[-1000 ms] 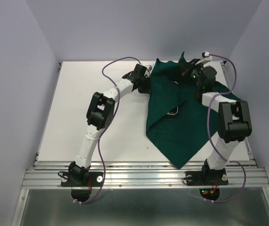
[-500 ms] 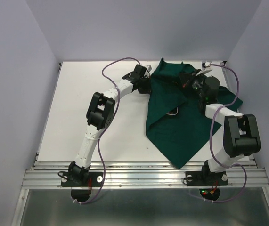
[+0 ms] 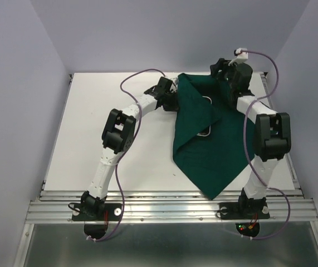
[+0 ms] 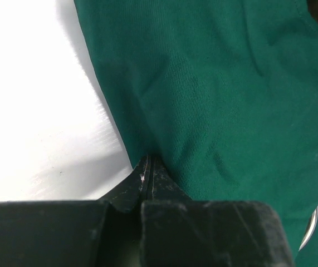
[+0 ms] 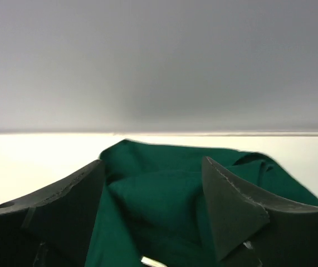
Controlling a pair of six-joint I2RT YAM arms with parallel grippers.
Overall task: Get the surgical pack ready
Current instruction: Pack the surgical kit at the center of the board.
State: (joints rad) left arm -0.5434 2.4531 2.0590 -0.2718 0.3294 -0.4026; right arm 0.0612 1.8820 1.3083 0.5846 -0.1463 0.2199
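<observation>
Lilac walls close in a white worktop point(image 3: 120, 150), and on it the dark green drape point(image 3: 214, 150) lies folded over the steel tray point(image 3: 205, 134). Only slivers of the tray's rim peep out from under the cloth. The forceps, gauze and packet I cannot see, so I judge them to be under the drape.

My left pincer point(image 3: 172, 104) sits just left of the tray, its tips pressed together on a pinch of the drape's edge. I judge that I hold it there as an anchor, so the cloth does not slide off the tray while the other side is worked.

My right pincer point(image 3: 224, 68) hangs beyond the tray's far end with its fingers apart and nothing between them. The cloth lies below and ahead of them.

A second ago that right pincer was shut on the drape's far flap, lifting it in a peak over the tray. It has since let go and drawn back toward the far wall. The flap has settled flatter across the tray, and the corner that spread out right of the tray is gone. My left arm has not moved.
</observation>
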